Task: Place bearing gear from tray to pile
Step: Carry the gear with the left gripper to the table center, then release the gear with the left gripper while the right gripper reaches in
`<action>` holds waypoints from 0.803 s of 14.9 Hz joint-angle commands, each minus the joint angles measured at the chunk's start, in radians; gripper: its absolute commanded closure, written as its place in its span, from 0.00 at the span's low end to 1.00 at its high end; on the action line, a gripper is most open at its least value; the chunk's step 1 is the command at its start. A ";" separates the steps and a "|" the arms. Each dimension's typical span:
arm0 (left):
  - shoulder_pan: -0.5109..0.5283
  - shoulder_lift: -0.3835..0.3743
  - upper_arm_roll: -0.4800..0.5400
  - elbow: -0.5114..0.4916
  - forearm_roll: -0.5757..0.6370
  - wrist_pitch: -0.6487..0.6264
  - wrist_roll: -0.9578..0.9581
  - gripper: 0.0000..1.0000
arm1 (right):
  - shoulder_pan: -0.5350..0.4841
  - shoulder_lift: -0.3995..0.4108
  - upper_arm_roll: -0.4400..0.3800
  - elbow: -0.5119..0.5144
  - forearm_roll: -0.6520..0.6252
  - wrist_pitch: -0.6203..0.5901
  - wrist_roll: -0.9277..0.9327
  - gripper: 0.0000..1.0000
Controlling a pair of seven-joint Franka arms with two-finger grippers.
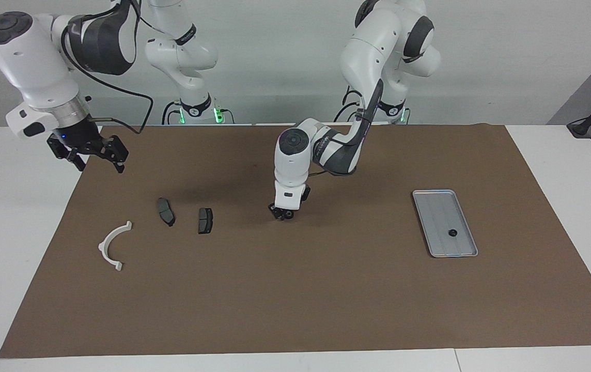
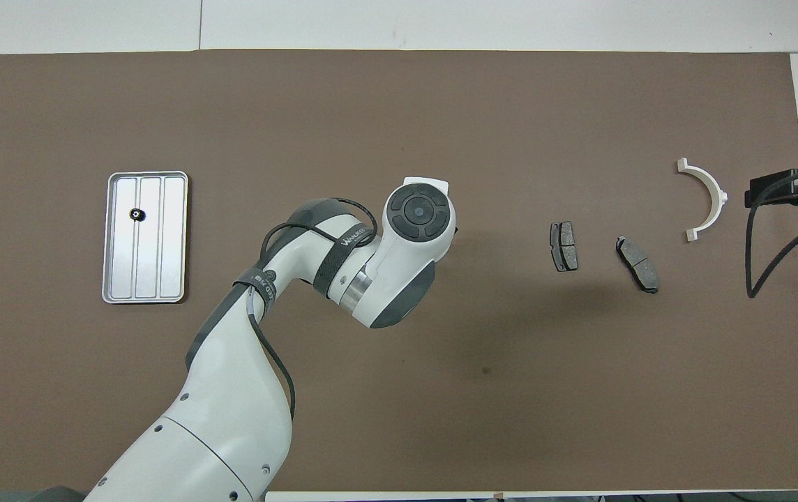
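The silver tray [image 1: 432,194] lies toward the left arm's end of the mat, with one small black bearing gear [image 1: 451,232] in it; both also show in the overhead view, the tray [image 2: 146,173] and the gear [image 2: 135,214]. The pile is a white half-ring bracket [image 1: 102,247] and two dark brake pads [image 1: 166,212] [image 1: 205,220]. My left gripper [image 1: 282,214] hangs low over the middle of the mat, between tray and pile, opening around a small dark part that looks like another bearing gear. In the overhead view its own wrist hides it. My right gripper [image 1: 96,155] waits, open and empty, high over the mat's edge.
A brown mat [image 1: 326,299] covers the white table. In the overhead view the bracket [image 2: 720,195] and the pads [image 2: 563,246] [image 2: 637,263] lie in a row toward the right arm's end.
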 commanded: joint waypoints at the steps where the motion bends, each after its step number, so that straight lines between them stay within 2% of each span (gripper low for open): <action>1: 0.045 -0.072 0.010 -0.009 0.019 -0.074 -0.004 0.00 | -0.008 0.006 0.005 -0.002 0.003 0.022 -0.031 0.00; 5: 0.136 -0.132 0.009 -0.027 0.019 -0.216 0.189 0.00 | -0.004 0.103 0.016 0.099 0.014 0.028 -0.025 0.00; 7: 0.184 -0.182 0.009 -0.079 0.017 -0.220 0.298 0.00 | 0.015 0.200 0.016 0.201 0.029 0.013 -0.014 0.00; 10: 0.272 -0.284 0.007 -0.194 0.017 -0.211 0.424 0.00 | 0.106 0.352 0.018 0.356 0.017 -0.010 0.101 0.00; 12: 0.345 -0.334 0.007 -0.249 0.016 -0.214 0.556 0.00 | 0.183 0.402 0.016 0.403 0.011 -0.008 0.228 0.01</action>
